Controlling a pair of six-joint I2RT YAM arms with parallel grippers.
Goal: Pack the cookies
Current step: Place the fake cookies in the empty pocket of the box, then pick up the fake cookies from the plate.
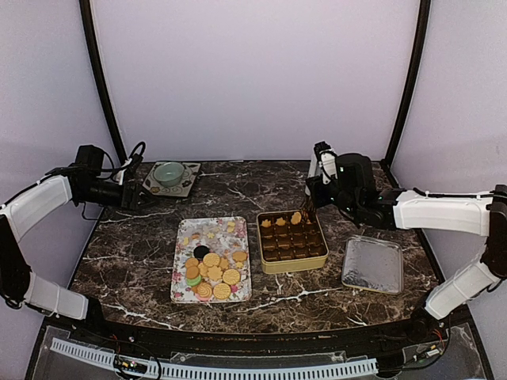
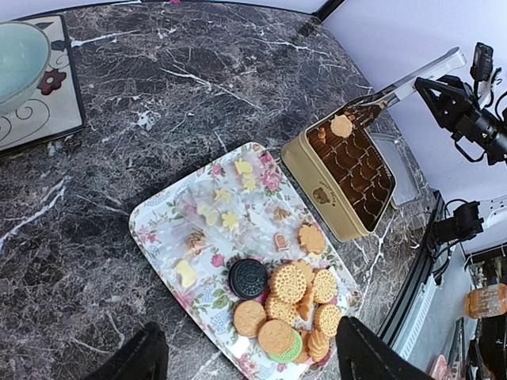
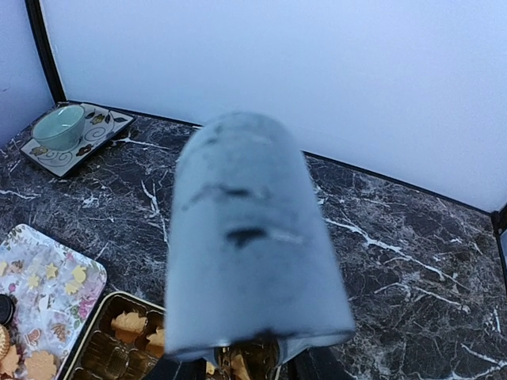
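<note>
- Left gripper [image 2: 245, 352]: you are holding it wide open and empty, raised at the left side of the table [image 1: 135, 245].
- Right gripper [image 1: 315, 192]: you are clamping silver tongs [image 2: 412, 79], whose tips are meeting one biscuit at the far corner of the gold tin [image 2: 317, 186].
- Cookies [image 2: 289, 283]: most are lying piled at one end of the flowered tray [image 2: 158, 229], and a few are sitting in the tin.

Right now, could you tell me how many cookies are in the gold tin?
4 cookies, all in the back row of the tin: one in the left corner, one beside it, one right of that, and one in the right corner. Others may be hidden in the cups.
</note>
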